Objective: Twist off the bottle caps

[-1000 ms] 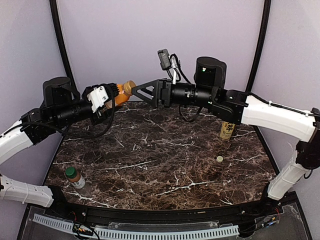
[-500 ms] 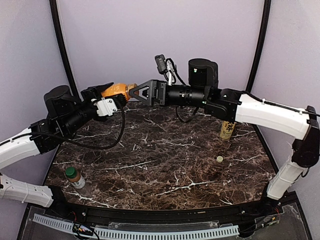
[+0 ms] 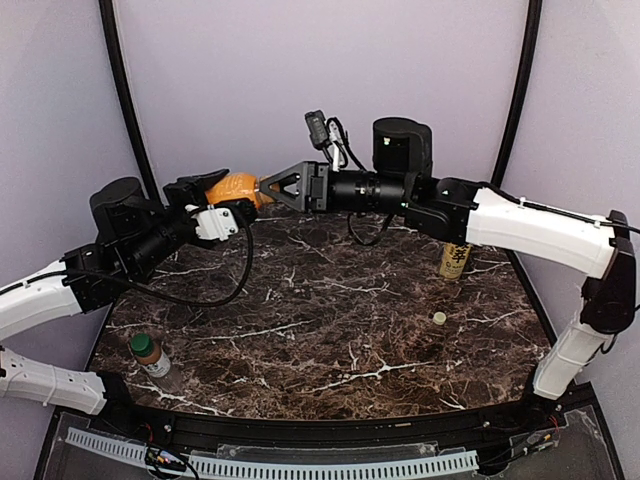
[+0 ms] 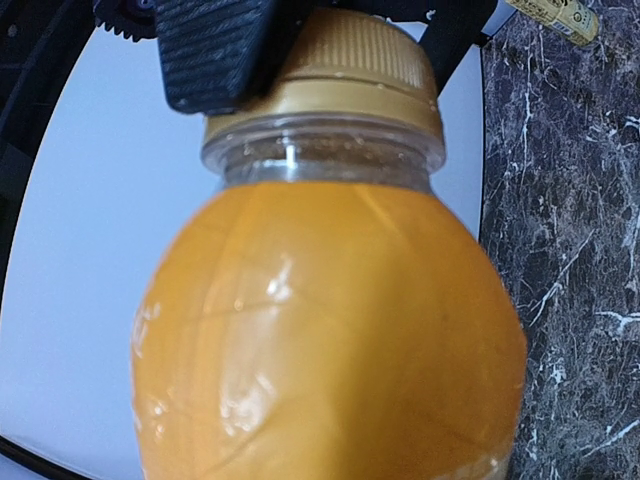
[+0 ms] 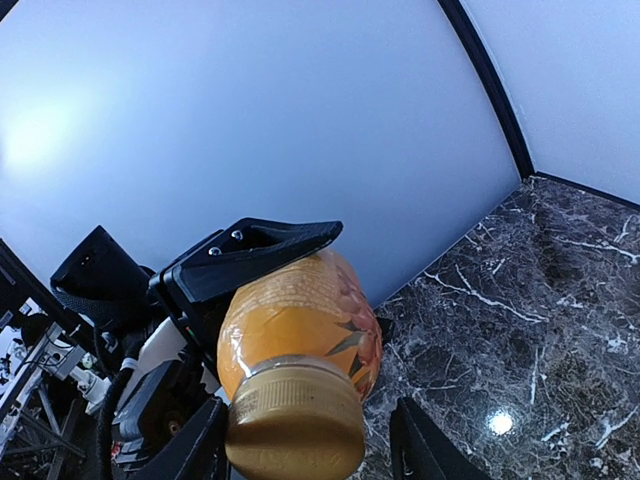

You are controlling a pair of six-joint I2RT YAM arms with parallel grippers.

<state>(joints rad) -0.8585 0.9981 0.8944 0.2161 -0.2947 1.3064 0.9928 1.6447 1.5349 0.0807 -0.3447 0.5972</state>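
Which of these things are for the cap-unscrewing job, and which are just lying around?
For the job: orange bottle, its gold cap, left pincer holding it, right pincer around the cap, yellow bottle, green-capped bottle.

Lying about: small pale disc on the table, perhaps a loose cap.

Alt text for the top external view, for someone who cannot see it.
Above a dark marble table, the left gripper holds an orange bottle sideways in the air while the right gripper sits around its cap. A green-capped bottle, a yellow-labelled bottle and what looks like a loose cap rest on the table.
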